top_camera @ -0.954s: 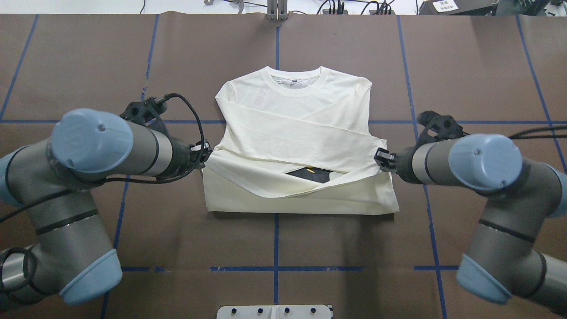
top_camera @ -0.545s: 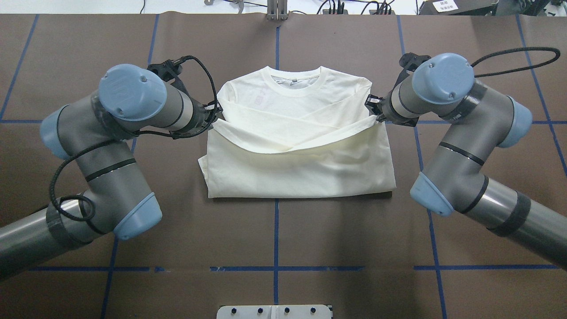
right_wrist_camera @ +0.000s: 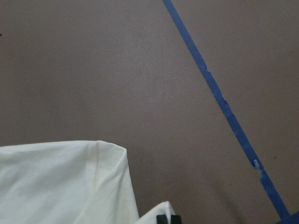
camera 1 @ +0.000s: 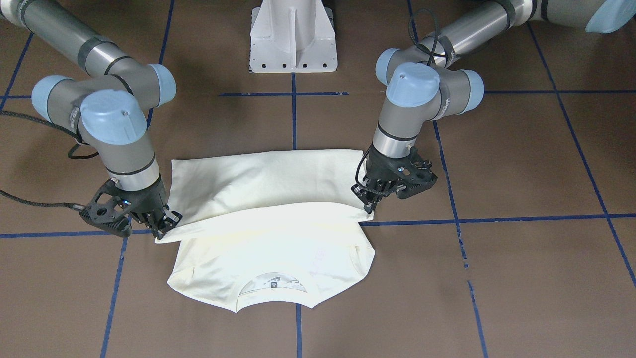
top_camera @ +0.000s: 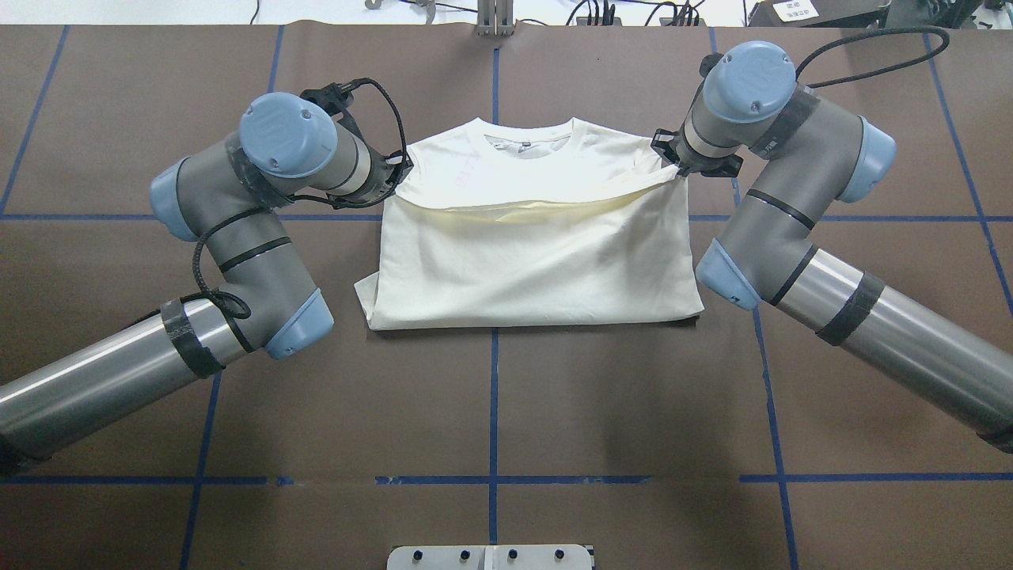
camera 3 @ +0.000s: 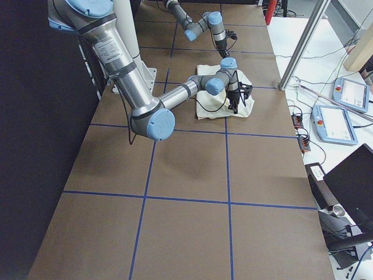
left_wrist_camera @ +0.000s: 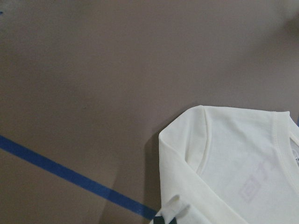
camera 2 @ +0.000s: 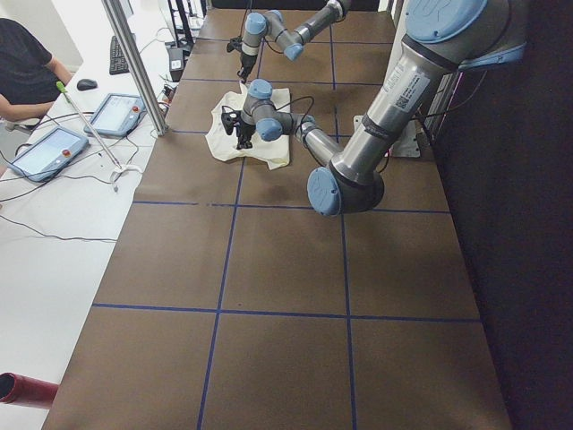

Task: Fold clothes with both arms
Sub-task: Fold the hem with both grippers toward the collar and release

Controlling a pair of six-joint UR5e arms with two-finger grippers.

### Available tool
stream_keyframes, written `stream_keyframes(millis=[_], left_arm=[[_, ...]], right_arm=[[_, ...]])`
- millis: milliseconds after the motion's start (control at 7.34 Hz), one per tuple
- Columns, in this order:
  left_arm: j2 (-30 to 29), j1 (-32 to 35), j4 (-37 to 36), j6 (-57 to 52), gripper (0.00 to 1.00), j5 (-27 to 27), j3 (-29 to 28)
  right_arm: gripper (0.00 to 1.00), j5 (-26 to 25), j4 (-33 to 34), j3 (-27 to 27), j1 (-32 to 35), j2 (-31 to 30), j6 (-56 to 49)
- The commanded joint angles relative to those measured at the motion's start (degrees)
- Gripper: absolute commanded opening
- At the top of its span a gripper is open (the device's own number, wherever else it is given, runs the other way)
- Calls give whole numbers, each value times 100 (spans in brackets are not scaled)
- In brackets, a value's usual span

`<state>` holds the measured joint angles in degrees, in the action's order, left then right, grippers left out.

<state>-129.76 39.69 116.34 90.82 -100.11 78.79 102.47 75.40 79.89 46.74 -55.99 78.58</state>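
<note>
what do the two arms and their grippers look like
The left arm and right arm are silver-grey tubes with pale blue round joint caps and black bands. Each ends in a black, skeletal two-finger gripper: left gripper, right gripper. A black braided cable loops at each wrist.

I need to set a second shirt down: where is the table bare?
Bare: the table strip between the near fold of the shirt and the base. Crowded: the shirt's far corners, where the left gripper and right gripper pinch its hem.
</note>
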Motion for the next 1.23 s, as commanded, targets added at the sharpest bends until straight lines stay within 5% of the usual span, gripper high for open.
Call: stream_keyframes(millis=[0,954,1090], left_arm=[[-111,91,328,-378,0,9,-391],[-15,215,232,-880,12,-18,-391],[-6,232,249,-890,53,-9,-409]], right_arm=[[0,-51,-262,-412,45,123,-88],[0,-323,-254,-571,-77,247,-62],[0,-376,-254,-597,-78,255,-53]])
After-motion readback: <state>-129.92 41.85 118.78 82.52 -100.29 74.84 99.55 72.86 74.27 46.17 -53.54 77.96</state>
